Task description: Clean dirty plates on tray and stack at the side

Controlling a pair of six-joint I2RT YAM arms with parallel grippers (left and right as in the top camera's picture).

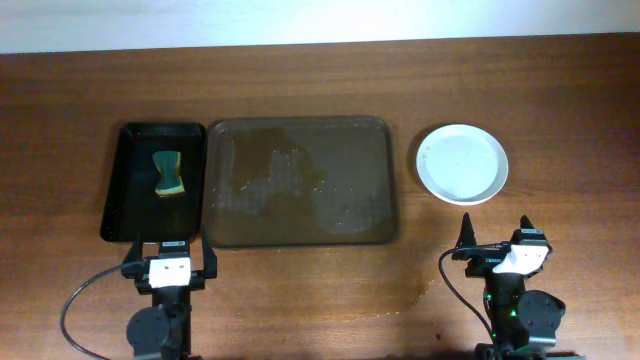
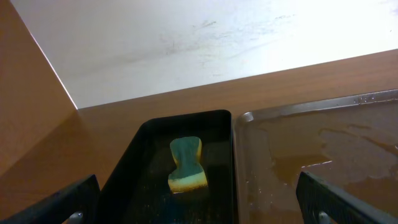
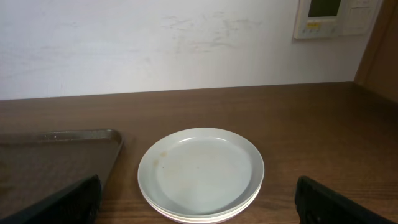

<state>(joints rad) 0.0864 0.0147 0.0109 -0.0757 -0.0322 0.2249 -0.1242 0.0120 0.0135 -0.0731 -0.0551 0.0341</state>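
Plates (image 1: pixel 462 163) are what I look for first: a small white stack sits on the bench (image 1: pixel 300 70), at the right, just beside the big grey tray (image 1: pixel 393 180) but not touching it. From the right wrist camera I make out two rims, one plate lying flat on another, and the top face carries a few faint specks. The grey tray lies in the middle of the bench and its floor is wet, with patches and beads of water across most of it. Against its left edge is a smaller black tray (image 1: pixel 160 127), and in that a green and yellow sponge (image 1: pixel 170 174) lies near the far end.

Both arms are parked at the near edge of the bench, well apart from each other, the right one just short of the plates. The left jaws stand wide apart and hold nothing: on my left wrist feed the two fingers (image 2: pixel 62 202) sit at opposite sides of the frame, facing the black tray and the corner of the grey one. The right jaws are likewise spread and bare, with the fingers (image 3: pixel 68 202) out at either side, the plates straight ahead between them.
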